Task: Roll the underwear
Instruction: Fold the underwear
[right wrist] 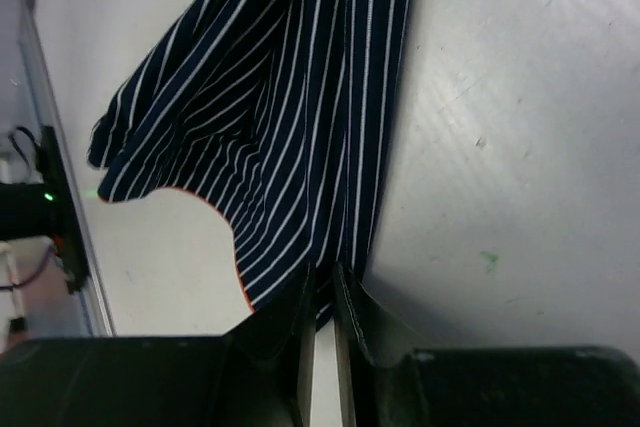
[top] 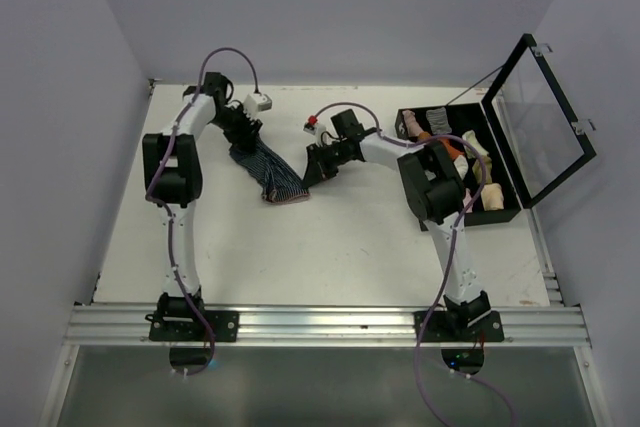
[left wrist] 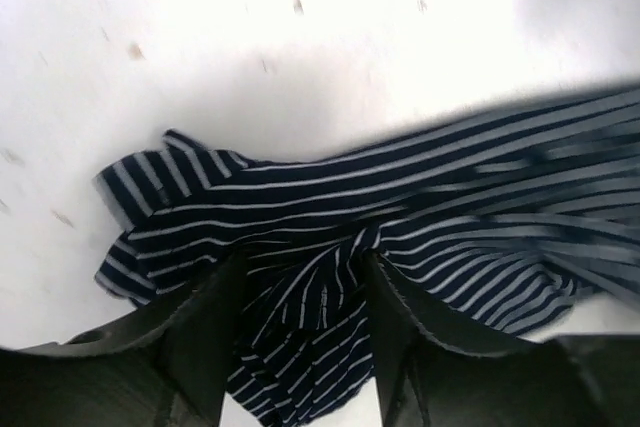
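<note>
The underwear [top: 265, 172] is dark navy with thin white stripes and lies crumpled on the white table between my two arms. In the left wrist view the underwear [left wrist: 450, 197] bunches up between my left gripper's [left wrist: 305, 287] fingers, which stand apart and open around a loose fold. My left gripper [top: 243, 132] sits at the cloth's far left end. In the right wrist view the underwear [right wrist: 300, 97] hangs stretched, with an orange-trimmed edge. My right gripper [right wrist: 325, 282] is shut on the underwear's lower edge. From above, the right gripper [top: 315, 167] is at the cloth's right end.
An open black case [top: 505, 209] holding several rolled garments stands at the right, its clear lid [top: 545, 122] raised. A metal rail [top: 320, 322] runs along the near edge. Walls close in on the left, the back and the right.
</note>
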`<state>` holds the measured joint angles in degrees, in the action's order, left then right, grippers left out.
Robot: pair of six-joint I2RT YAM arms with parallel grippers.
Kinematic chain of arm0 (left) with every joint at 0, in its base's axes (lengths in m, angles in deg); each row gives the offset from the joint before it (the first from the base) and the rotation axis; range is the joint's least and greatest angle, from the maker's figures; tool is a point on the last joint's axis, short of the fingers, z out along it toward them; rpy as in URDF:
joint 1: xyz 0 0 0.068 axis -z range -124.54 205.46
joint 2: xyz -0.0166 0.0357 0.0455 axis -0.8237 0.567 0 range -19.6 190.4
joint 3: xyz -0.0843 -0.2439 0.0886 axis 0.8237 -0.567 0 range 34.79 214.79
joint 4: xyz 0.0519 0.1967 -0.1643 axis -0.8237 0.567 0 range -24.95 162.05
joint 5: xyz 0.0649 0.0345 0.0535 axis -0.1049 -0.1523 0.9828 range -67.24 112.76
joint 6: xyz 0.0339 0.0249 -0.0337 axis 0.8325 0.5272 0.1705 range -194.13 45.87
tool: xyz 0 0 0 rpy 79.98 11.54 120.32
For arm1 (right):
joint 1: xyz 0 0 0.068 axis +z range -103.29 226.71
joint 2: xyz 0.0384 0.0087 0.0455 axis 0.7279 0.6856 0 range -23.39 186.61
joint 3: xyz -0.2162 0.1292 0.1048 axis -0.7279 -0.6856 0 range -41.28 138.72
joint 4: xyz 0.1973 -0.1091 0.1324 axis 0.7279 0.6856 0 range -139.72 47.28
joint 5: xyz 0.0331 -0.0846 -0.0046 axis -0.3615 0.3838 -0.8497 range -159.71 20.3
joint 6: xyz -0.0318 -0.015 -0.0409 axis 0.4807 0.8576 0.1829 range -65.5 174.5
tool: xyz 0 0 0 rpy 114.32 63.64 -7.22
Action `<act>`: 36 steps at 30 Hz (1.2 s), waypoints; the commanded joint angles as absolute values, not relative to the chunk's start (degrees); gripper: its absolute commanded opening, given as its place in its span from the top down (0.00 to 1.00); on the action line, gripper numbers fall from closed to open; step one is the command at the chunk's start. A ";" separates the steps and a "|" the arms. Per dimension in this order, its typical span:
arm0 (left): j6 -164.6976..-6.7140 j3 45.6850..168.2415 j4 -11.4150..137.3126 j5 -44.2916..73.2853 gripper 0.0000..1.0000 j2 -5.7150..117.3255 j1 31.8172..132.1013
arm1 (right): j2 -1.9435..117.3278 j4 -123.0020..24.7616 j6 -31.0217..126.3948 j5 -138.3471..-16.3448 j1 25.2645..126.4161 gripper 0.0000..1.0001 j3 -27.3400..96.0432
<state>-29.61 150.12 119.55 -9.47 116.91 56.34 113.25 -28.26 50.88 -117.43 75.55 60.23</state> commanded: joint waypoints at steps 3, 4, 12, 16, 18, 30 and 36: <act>-33.78 154.33 104.70 -3.25 0.39 116.64 59.59 | 106.61 -45.09 26.87 -121.47 78.35 0.82 47.32; -35.35 153.63 101.82 -3.69 0.37 115.24 59.59 | 105.91 -47.67 24.64 -122.69 78.88 0.81 46.53; -41.85 138.97 88.53 -2.48 0.00 95.73 59.24 | 100.81 -51.22 23.64 -124.11 80.47 0.80 42.74; -53.82 133.32 86.11 5.80 0.00 90.62 58.80 | 95.45 -47.44 29.26 -121.13 79.24 0.78 41.95; -55.31 132.53 90.17 2.47 0.00 90.26 56.79 | 91.77 -46.29 33.21 -117.98 78.88 0.76 41.25; -50.67 107.49 110.22 -17.15 0.33 83.05 47.11 | 96.22 -48.40 28.92 -115.15 83.19 0.79 41.07; -48.29 105.20 113.30 -19.16 0.33 85.07 47.11 | 100.53 -45.33 31.03 -112.69 83.54 0.79 43.09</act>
